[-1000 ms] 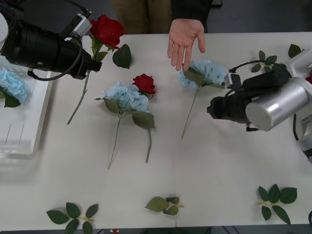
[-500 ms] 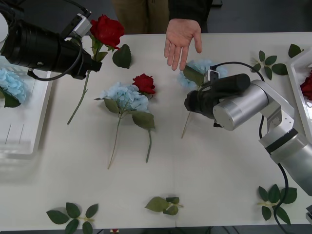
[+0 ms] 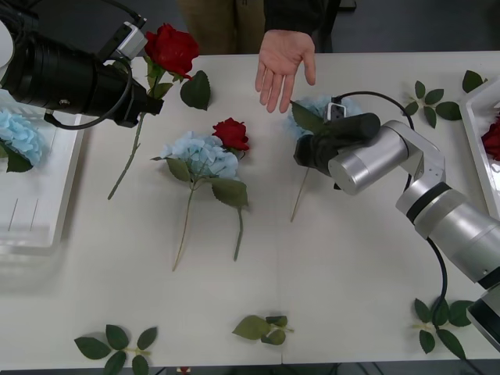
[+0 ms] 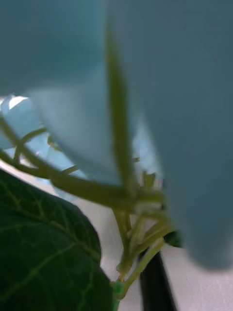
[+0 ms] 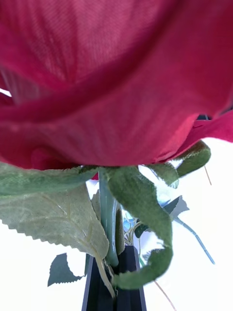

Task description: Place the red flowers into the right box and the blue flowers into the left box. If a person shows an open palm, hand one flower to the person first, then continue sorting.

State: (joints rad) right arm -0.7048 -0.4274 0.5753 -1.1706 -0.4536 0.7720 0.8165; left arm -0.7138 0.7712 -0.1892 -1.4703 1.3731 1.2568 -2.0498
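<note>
Held red rose: a deep-red rose (image 3: 171, 48) sits at the upper left of the front view, its head up and toward the far table edge, its thin green stem running down and to the left over the white table (image 3: 328, 258). In the left wrist view the red head (image 5: 116, 77) looms just above green sepals and the stem.
Left gripper: the left gripper (image 3: 148, 87) is clamped on the rose stem just below the head, at the end of a black arm reaching in from the left edge.
Blue flower at centre right: a pale blue flower (image 3: 328, 113) lies upper centre-right, head toward the far edge, stem slanting down and left. In the right wrist view its blurred blue petals (image 4: 63, 73) and forked green stems sit very close.
Right gripper: the right gripper (image 3: 306, 152) is low over this flower's stem just beneath the head, on a silver arm bent in from the lower right. Its fingers are slightly apart; whether they are closing cannot be told.
Person's hand: an open palm (image 3: 283, 64) is held out over the far table edge, fingers pointing down, just beside the blue head.
Middle pair: another blue flower (image 3: 201, 155) and red rose (image 3: 231, 133) lie touching at centre, stems pointing toward the near edge.
Left box: a white tray (image 3: 39, 211) at the left edge holds a blue flower (image 3: 19, 137).
Right box: a white tray rim (image 3: 473, 129) at the right edge holds a red flower (image 3: 492, 141).
</note>
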